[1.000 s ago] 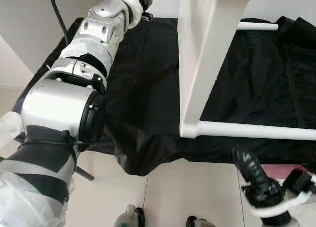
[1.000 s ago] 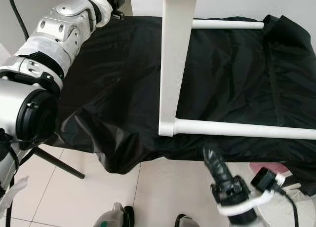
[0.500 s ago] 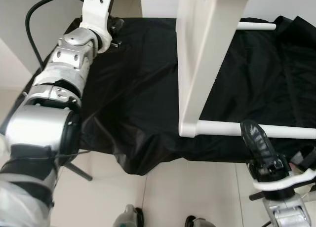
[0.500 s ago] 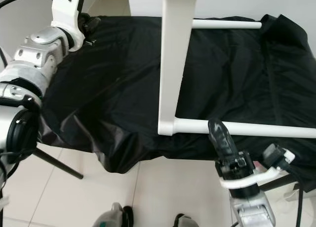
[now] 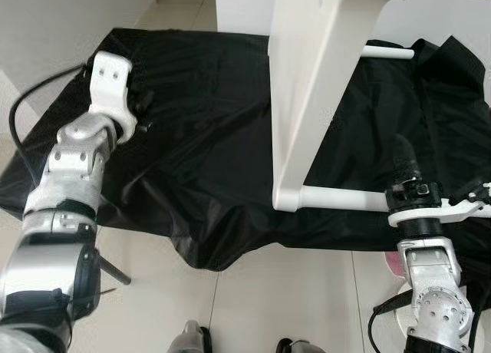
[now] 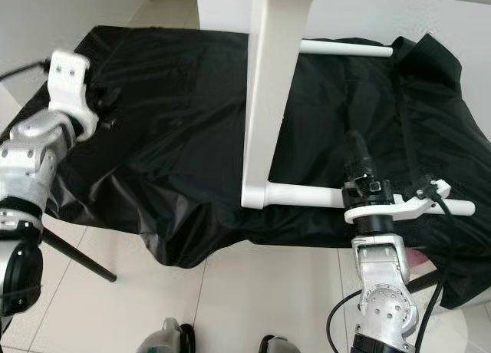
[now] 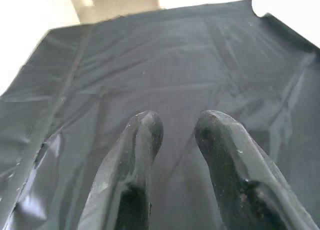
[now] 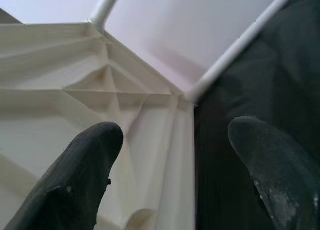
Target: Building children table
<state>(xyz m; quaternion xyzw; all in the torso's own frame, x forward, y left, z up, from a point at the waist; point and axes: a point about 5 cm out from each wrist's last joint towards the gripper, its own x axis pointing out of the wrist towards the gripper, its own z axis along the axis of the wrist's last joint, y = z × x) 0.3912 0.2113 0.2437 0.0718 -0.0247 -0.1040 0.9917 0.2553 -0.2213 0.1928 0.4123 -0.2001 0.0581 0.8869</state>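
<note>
A white children's table frame stands on a table draped in black cloth (image 5: 207,169). Its thick leg (image 5: 307,100) rises at the middle, with a lower rod (image 5: 341,199) and a far rod (image 5: 387,52) running off to the right. My right gripper (image 5: 404,160) points upward just in front of the lower rod, right of the leg. It is open, and in the right wrist view the ribbed underside and leg (image 8: 165,155) lie between its fingers (image 8: 90,155). My left gripper (image 7: 177,125) hovers over the cloth's left part (image 5: 142,107), slightly open and holding nothing.
Pale floor tiles (image 5: 253,291) lie below the cloth's hanging front edge. A black stand leg (image 6: 77,257) slants out under the left side. My feet (image 5: 192,341) are at the bottom. Something pink (image 5: 391,267) sits low on the right, by my right arm.
My right gripper moved forward from near the cloth's front edge to the lower rod. My left arm drew back and lowered from the far side to the cloth's left part.
</note>
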